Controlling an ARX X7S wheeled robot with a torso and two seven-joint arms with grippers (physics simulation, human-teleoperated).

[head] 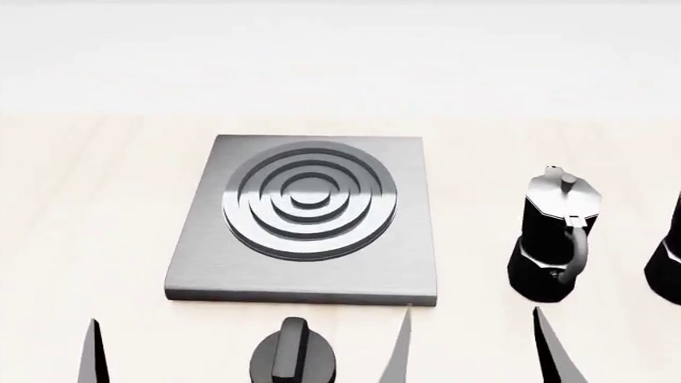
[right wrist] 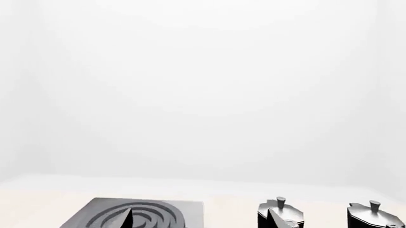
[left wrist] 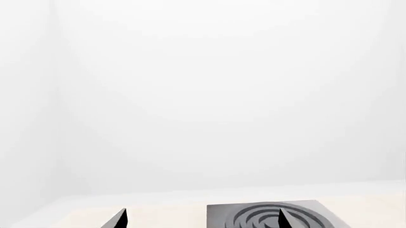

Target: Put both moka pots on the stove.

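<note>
The stove [head: 309,215], a flat dark-grey plate with a ring burner, lies mid-table and also shows in the left wrist view [left wrist: 273,216] and the right wrist view [right wrist: 140,216]. One moka pot [head: 553,239] stands upright to its right. The second moka pot [head: 668,275] is cut off by the right edge. Both show in the right wrist view, the first moka pot [right wrist: 282,213] and the second [right wrist: 374,216]. My right gripper [head: 476,355] is open and empty, in front of the gap between stove and first pot. My left gripper [left wrist: 201,221] is open and empty; one fingertip [head: 94,351] shows at the near left.
A low round black knob [head: 293,359] with a ridge sits in front of the stove's near edge, between my two grippers. The light table [head: 96,199] extends left of the stove and back to a white wall.
</note>
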